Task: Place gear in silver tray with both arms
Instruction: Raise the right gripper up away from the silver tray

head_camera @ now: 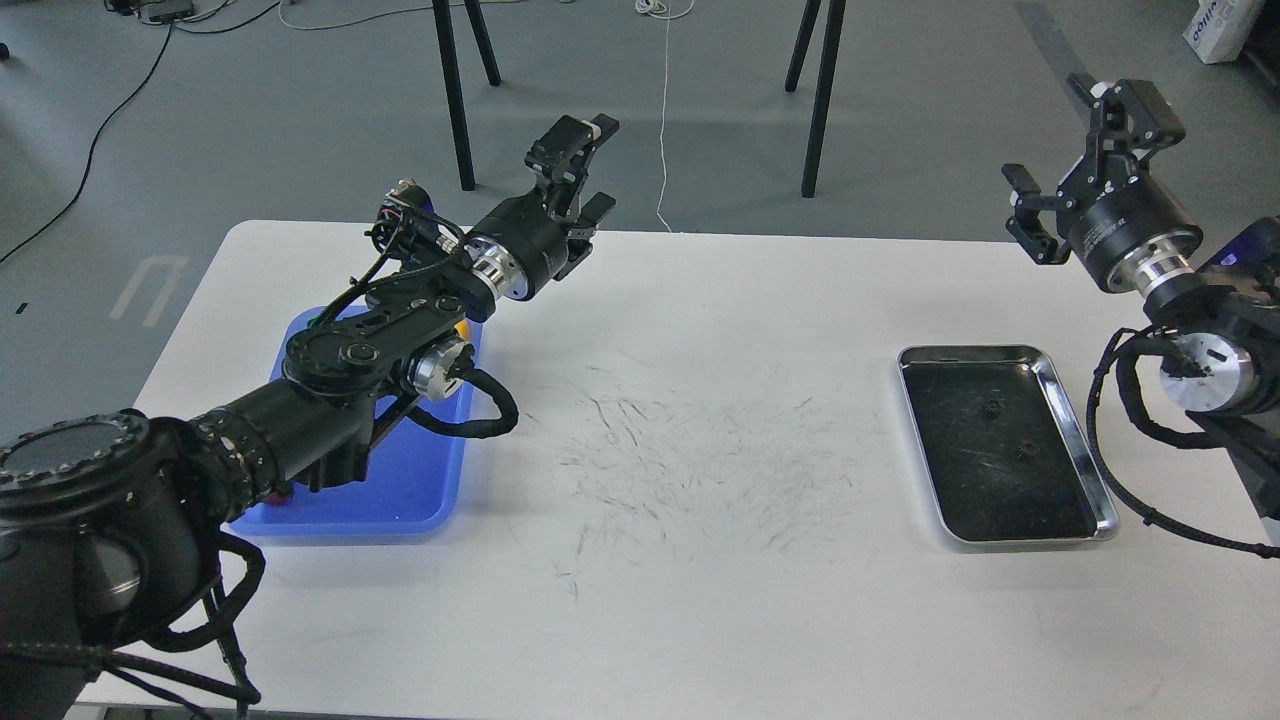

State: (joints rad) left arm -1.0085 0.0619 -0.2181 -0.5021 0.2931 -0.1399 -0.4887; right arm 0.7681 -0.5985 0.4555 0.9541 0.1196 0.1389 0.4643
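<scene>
I see my left gripper point(590, 165) raised beyond the blue tray point(420, 480), jaws apart, holding nothing; my right gripper point(1075, 170), also spread and unloaded, hangs behind the silver tray point(1085, 440).

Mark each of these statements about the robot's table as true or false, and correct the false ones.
1. The silver tray lies on the right side of the white table. True.
2. A gear already lies in the silver tray. False: it holds no gear, only its dark scratched bottom.
3. The left gripper is open and holds nothing. True.
4. The blue tray touches the silver tray. False: they lie far apart, at opposite sides of the table.
5. The right gripper rests inside the silver tray. False: it hovers beyond the tray, open.
</scene>
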